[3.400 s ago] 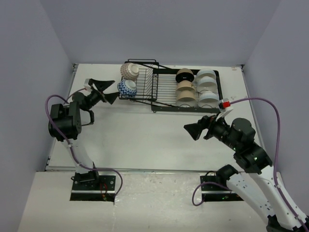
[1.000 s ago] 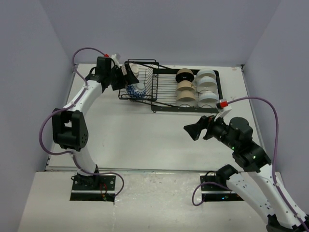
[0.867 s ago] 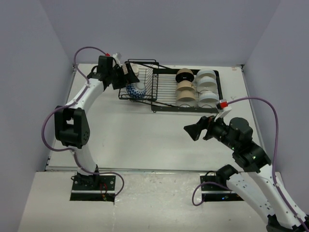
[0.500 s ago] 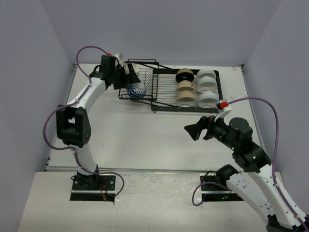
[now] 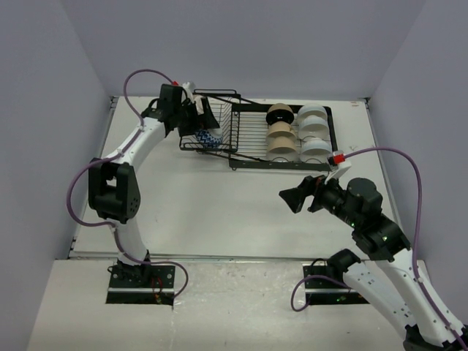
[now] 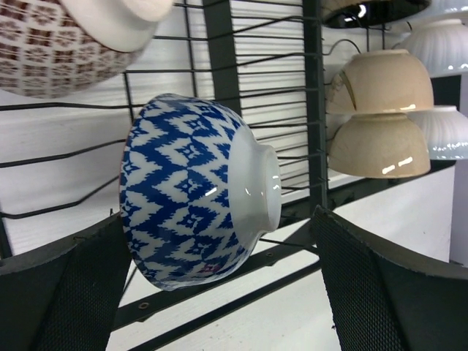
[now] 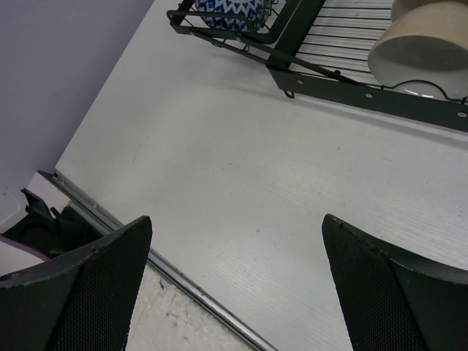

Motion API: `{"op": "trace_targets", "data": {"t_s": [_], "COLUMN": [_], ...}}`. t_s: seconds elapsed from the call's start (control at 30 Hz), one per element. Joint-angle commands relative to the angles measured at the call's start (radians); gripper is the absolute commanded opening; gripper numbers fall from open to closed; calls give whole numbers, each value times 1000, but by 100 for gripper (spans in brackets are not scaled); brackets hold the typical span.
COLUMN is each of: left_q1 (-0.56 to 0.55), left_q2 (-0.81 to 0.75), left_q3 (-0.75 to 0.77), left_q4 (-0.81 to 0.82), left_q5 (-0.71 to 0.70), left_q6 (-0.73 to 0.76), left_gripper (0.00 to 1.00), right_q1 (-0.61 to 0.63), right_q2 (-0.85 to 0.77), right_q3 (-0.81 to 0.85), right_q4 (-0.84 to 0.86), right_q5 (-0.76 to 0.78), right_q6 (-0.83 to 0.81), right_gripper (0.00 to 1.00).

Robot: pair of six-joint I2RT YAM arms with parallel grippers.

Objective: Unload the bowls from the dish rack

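Left wrist | blue bowl [image 6: 197,190] just beyond spread jaws | room beside foot

Left claw [image 6: 219,281] advanced into dish rack [image 5: 278,167], now just short of blue bowl [image 6: 194,194].

Black wire dish rack [image 6: 314,110], small basket at its left end. In that basket the blue net-patterned bowl [image 6: 194,191] lies tipped on its side, white foot facing right, and the brown-patterned bowl [image 6: 62,40] is tilted just behind it. On the long tined section, beige bowls [image 6: 380,142] and ribbed white bowls [image 6: 447,131] lean in two neighbouring rows.
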Motion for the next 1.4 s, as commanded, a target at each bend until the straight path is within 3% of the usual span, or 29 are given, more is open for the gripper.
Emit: {"op": "trace_targets", "data": {"t_s": [0.0,0.23,0.47,0.53,0.83,1.1,1.23,1.37], "left_q1": [-21,-21,-21,-21,-21,-21,-21,-22], "left_q2": [-15,-13,-24,-24,-41,-61,-39,-7], "left_q3": [0,-26,-100,-111,-144,-147,-152,-146], "left_q4": [37,65,157,171,226,237,244,250], "left_q5": [86,77,106,114,140,140,137,154], "left_q6": [-8,-28,-71,-81,-108,-103,-104,-105], "left_gripper": [100,98,75,75,51,54,44,25], "right_q1": [4,2,2,2,2,2,2,1], "right_q2": [-11,-19,-14,-16,-14,-14,-14,-19], "right_q3": [-12,-15,-17,-20,-20,-21,-21,-21], "right_q4": [14,11,11,11,9,9,8,6], "right_q5": [9,12,9,7,3,-8,-11,-10], "right_q6": [-20,-22,-25,-27,-31,-34,-36,-37], "right_gripper": [99,99,99,99,99,99,99,99]}}
